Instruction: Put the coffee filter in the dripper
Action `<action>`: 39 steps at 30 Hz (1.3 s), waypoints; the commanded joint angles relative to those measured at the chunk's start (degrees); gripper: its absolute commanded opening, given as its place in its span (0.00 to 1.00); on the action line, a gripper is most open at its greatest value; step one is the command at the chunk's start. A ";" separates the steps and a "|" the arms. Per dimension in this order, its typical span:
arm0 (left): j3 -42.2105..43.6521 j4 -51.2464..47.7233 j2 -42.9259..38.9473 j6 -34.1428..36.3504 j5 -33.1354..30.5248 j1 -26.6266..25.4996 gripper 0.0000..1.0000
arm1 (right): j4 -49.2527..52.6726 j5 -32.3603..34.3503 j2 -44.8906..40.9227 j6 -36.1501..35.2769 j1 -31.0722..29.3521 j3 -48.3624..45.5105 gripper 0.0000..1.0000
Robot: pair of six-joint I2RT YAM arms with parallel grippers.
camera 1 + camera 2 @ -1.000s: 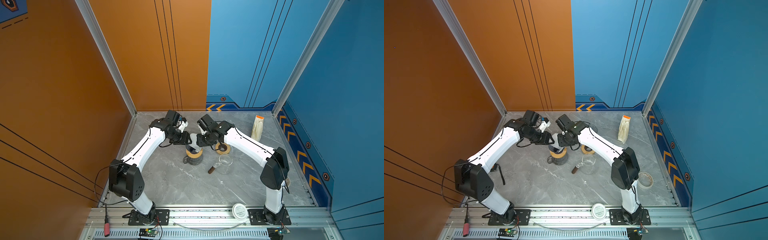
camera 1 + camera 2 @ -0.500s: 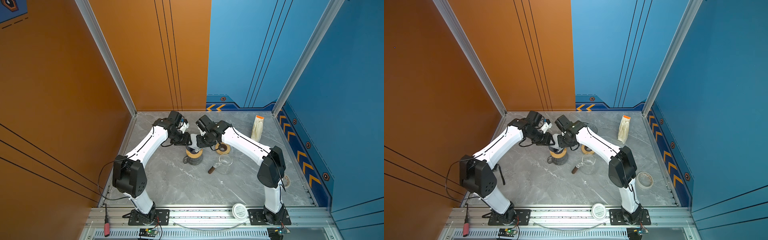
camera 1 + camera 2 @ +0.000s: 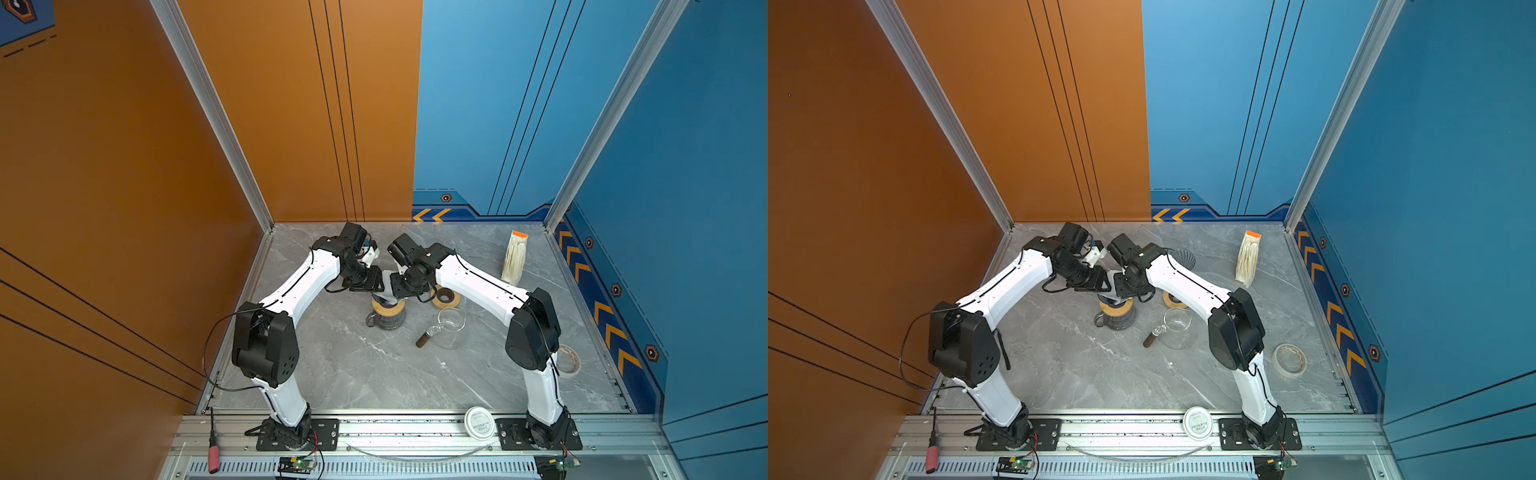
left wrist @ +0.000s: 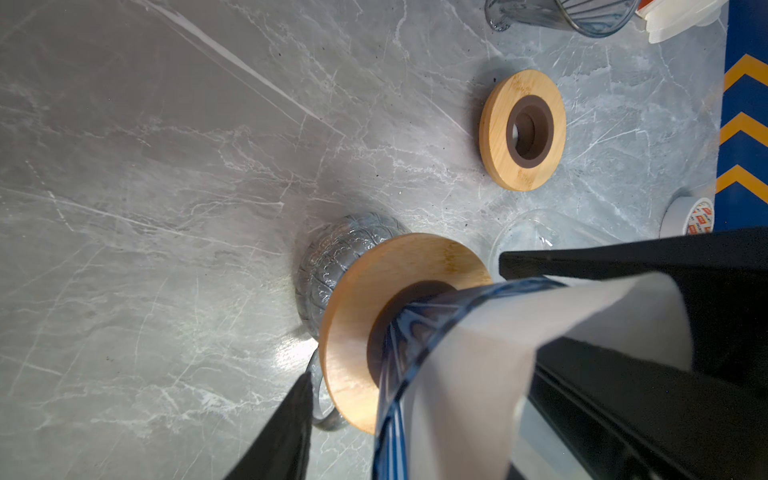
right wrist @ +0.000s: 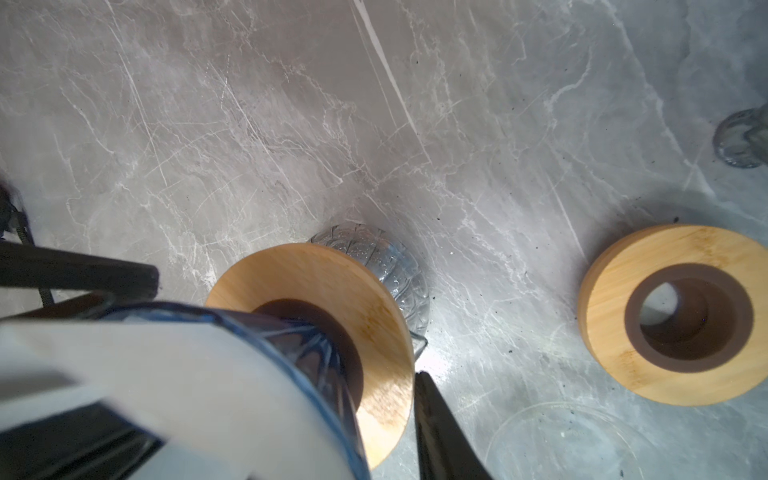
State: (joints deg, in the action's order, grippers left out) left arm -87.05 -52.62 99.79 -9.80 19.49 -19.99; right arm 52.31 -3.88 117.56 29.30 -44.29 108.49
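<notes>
At the middle of the table [image 3: 374,374], the left gripper [image 3: 377,286] and right gripper [image 3: 397,289] come together over the dripper [image 4: 419,316]. Each has its jaws part open astride the rim. The left's outer finger [image 4: 286,428] hangs clear of the glass, as does the right's outer finger [image 5: 440,436]. The inner fingers are largely hidden by the filter [image 4: 540,332], and whether they press it cannot be told. The white filter sits inside the dripper, its folded edge rising above the blue rim. The dripper stands in a wooden collar [image 4: 365,291] on a patterned glass server [image 4: 332,257]. Just beside it, to the right in both top views, lies a spare ring [image 3: 446,296], with a clear jug [image 3: 451,332] nearer the front. A pack [image 3: 515,257] of filters sits near the back right corner. In a top view a second dripper [image 3: 1183,259] shows behind the right arm. Tape [image 3: 1288,359] lies by the right edge and a lid [image 3: 479,422] on the front rail.
</notes>
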 commanded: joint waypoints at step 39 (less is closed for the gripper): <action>-1.70 -1.79 -3.40 1.01 -0.89 0.10 0.49 | 5.60 6.46 -0.49 -3.32 -0.79 2.17 0.32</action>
State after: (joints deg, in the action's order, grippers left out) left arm -88.84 -53.06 97.71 -9.21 19.42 -20.32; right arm 55.57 1.34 116.49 26.79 -44.73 110.61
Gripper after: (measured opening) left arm 0.488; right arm 0.321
